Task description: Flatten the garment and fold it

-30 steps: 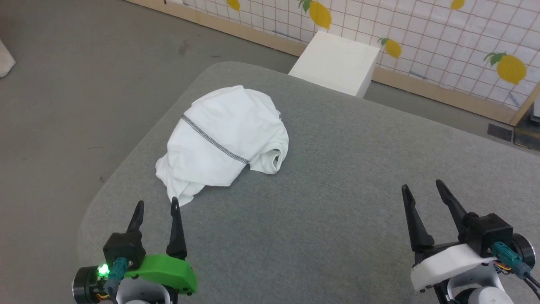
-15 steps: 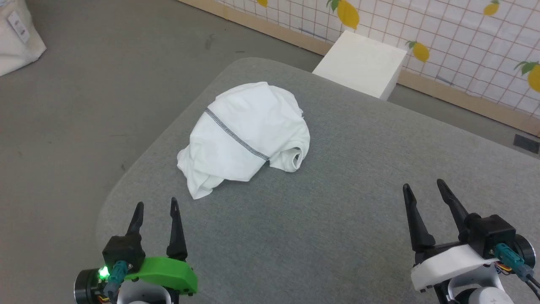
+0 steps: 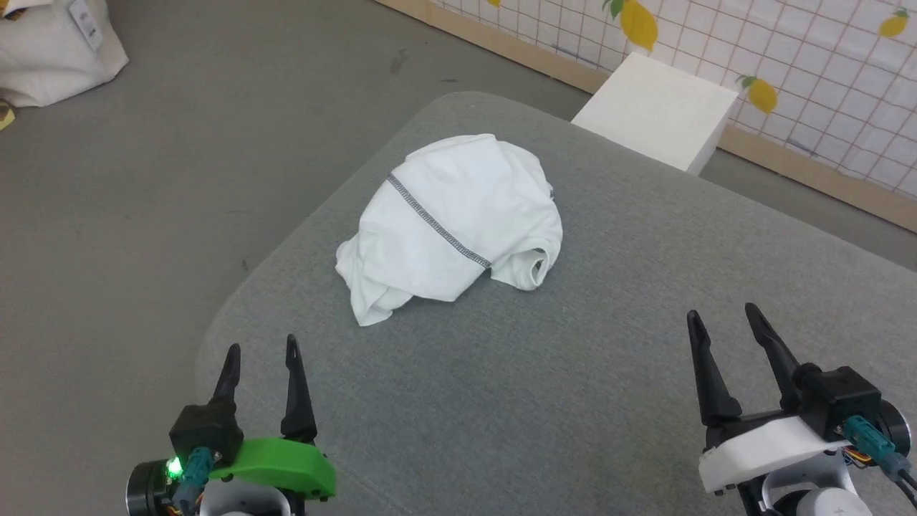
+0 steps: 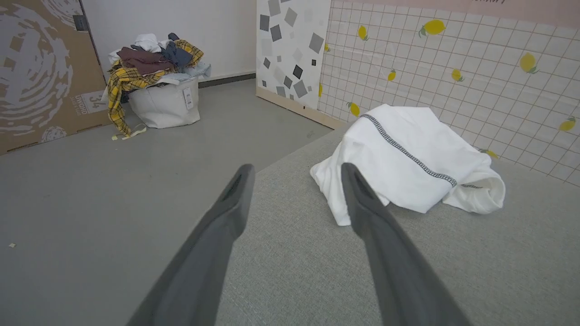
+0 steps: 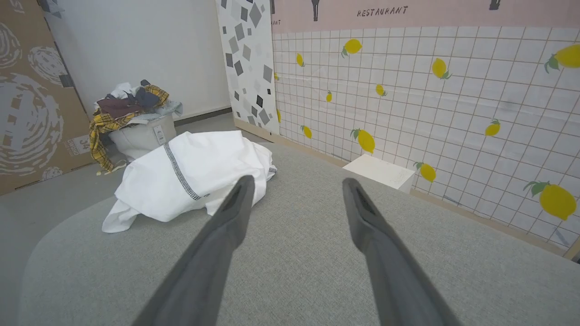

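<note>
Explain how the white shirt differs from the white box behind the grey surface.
The shirt is crumpled in a heap; the box has flat faces. The shirt lies on the grey surface; the box stands beyond its far edge. The shirt has a grey stitched seam; the box is plain. Both are white.
</note>
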